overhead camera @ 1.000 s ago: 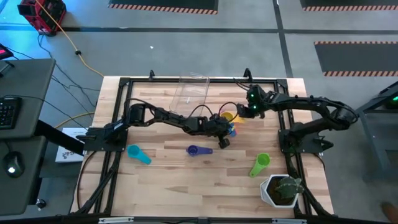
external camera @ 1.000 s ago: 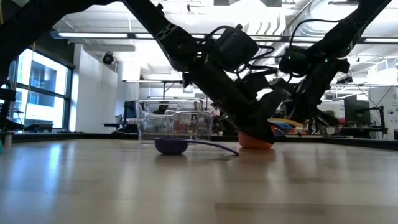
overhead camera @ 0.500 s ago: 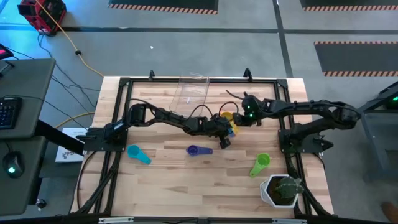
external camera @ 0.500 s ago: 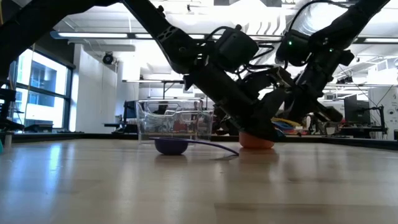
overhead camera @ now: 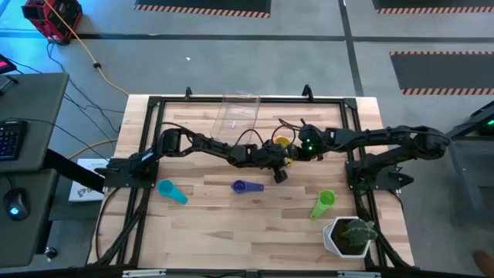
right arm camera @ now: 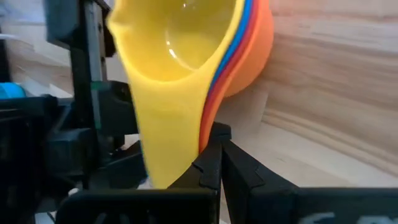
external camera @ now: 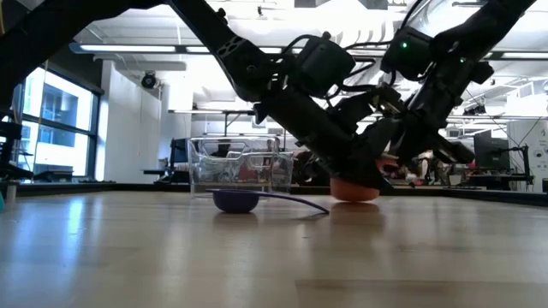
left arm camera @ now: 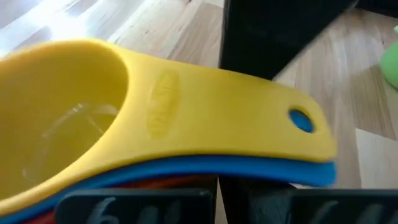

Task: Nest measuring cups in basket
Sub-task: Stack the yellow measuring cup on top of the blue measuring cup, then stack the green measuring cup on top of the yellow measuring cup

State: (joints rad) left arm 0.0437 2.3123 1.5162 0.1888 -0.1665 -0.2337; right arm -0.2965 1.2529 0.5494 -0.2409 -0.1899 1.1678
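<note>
At the centre of the overhead frame, both arms' jaws are clamped on the flat handles of a nested stack of yellow, blue and orange plastic measuring cups [overhead camera: 282, 147], seemingly steadying it together before moving it to the clear plastic basket [overhead camera: 236, 113] just above-left on the wooden worktop [overhead camera: 231, 220].

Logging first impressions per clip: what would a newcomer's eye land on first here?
Mid-table, both arms meet over a nested stack of cups, yellow on top, then blue, with orange at the bottom; the left gripper and right gripper are both shut at its handles. Loose teal, purple and green cups lie nearer the front, and the clear basket stands behind.
</note>
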